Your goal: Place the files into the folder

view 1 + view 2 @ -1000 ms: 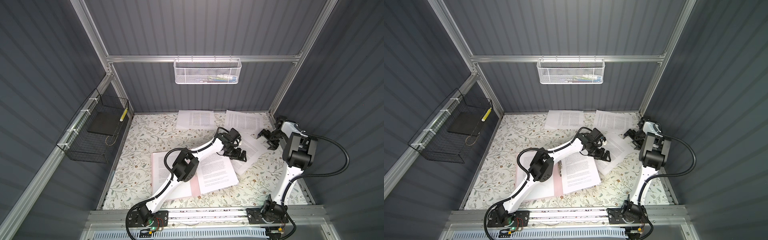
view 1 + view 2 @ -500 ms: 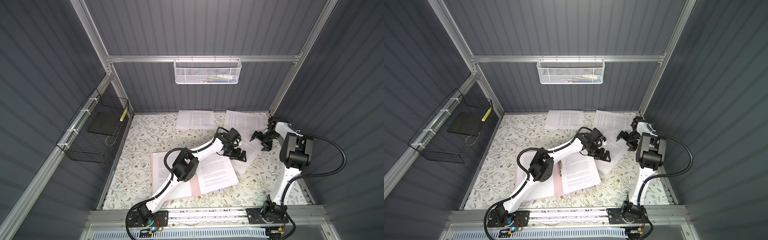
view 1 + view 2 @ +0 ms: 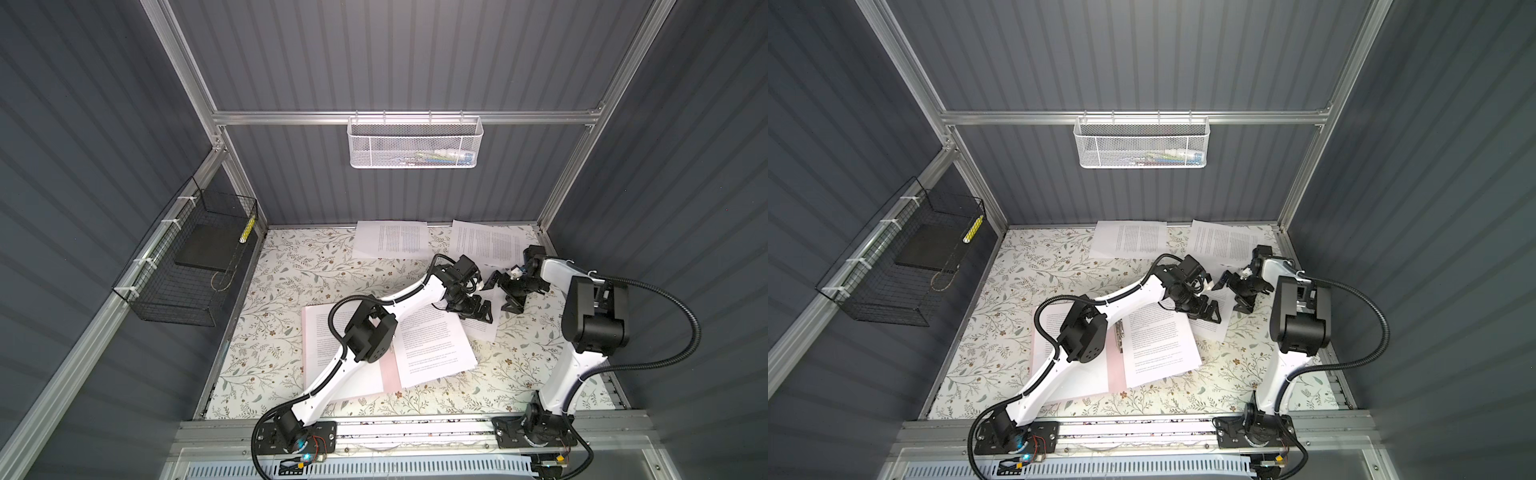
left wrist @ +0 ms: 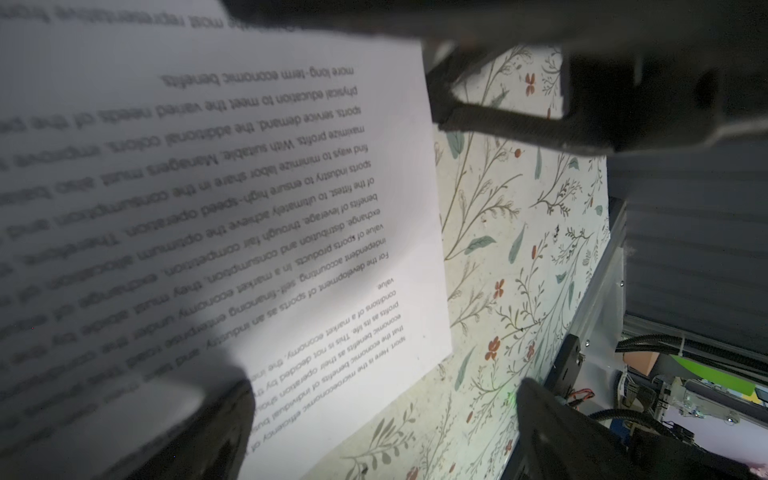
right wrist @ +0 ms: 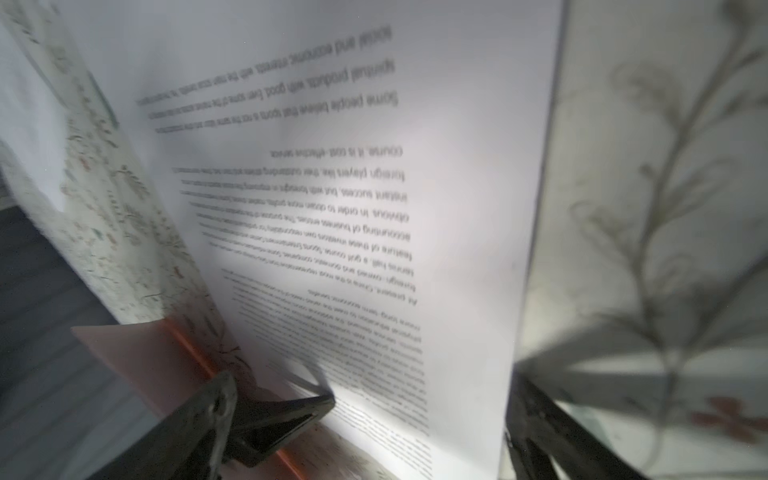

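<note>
The pale pink folder lies open in the middle of the table, with white files resting on both halves. Another printed sheet lies flat just right of the folder. My left gripper hangs open low over that sheet's corner, one finger above the paper and one above the cloth. My right gripper stands open close beside it, over the same sheet's far edge. Two more sheets lie at the back wall.
A floral cloth covers the table. A black wire basket holding a flat black slab hangs on the left wall. On the back rail hangs a white mesh basket. The two grippers are nearly touching.
My right gripper has swung left from the table's right edge to just beside the left gripper, over the loose sheet. The left arm has hardly moved.
</note>
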Motion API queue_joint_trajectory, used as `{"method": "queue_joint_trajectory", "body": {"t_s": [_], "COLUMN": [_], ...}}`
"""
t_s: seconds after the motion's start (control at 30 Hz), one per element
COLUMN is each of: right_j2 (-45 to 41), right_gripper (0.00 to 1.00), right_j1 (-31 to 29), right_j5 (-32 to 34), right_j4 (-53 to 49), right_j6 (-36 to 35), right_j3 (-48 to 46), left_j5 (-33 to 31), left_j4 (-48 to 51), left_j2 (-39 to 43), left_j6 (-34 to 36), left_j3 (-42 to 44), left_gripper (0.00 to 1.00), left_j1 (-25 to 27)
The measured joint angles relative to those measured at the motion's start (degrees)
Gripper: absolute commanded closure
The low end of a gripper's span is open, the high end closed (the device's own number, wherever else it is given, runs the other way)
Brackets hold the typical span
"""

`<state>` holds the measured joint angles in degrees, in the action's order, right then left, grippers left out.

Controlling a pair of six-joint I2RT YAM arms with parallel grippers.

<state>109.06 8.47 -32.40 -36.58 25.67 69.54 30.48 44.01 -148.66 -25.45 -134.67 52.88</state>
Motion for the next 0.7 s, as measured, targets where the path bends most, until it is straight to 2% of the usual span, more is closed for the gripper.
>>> {"method": "queue_joint_trajectory", "body": {"t_s": [0.27,0.7], "right_j2": [-7.5,-16.5], "right_gripper": [0.01,0.01], "right_j1": [0.0,-0.2], "right_j5": [-8.4,-7.8], "right_j4": [18.7,30.3], "right_j6": [9.5,13.2], "right_j3": [-14.8,-27.1], "left_j5": [1.7,1.8], "left_j4": [-0.3,-1.6], "left_j2": [-0.6,-0.6], "left_j6": [-0.2,0.1], "left_j3": [-0.6,-0.1], "left_gripper": [0.01,0.01], "left_j1": [0.1,0.6]}}
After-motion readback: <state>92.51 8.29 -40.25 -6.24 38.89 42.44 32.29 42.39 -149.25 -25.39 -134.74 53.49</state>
